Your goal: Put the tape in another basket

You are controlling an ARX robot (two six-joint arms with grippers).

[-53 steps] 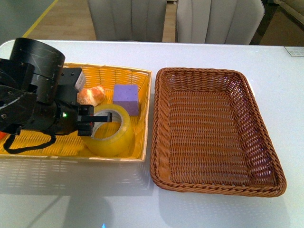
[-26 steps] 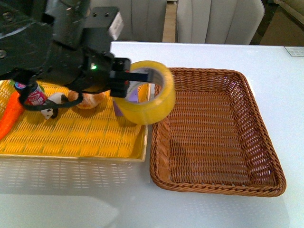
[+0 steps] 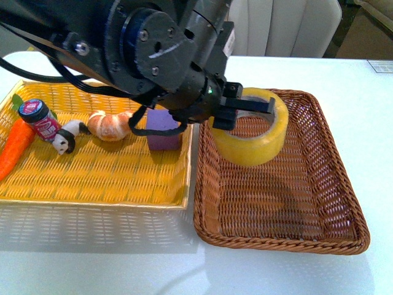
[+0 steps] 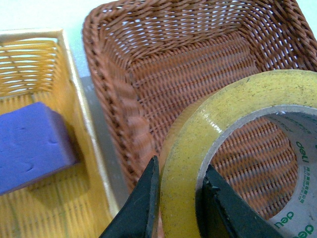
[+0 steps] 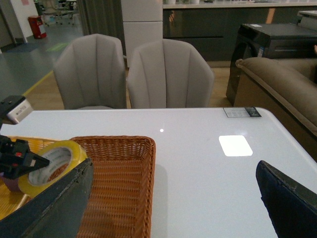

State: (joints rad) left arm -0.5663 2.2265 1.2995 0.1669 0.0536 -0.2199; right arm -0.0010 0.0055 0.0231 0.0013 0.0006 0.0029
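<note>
The tape [image 3: 252,134], a wide yellowish roll with a white core, hangs above the far left part of the dark brown wicker basket [image 3: 331,184], clear of its floor. My left gripper [image 3: 244,112] is shut on the roll's wall, one finger inside the core and one outside. In the left wrist view the tape [image 4: 188,144] sits pinched in the left gripper [image 4: 181,166] over the basket [image 4: 173,64]. My right gripper [image 5: 171,198] stands open and empty above the white table, to the right of the basket [image 5: 124,188] and far from the tape [image 5: 54,161].
To the left lies a bright yellow basket [image 3: 92,178] holding a purple block [image 3: 163,134], an orange pastry [image 3: 109,125], a small jar [image 3: 38,118], a carrot [image 3: 15,147] and a little black-and-white toy [image 3: 64,138]. Grey chairs [image 3: 282,27] stand behind the table.
The left arm has lifted the tape out of the yellow basket and carried it to the right, from low in that basket to above the brown basket.
</note>
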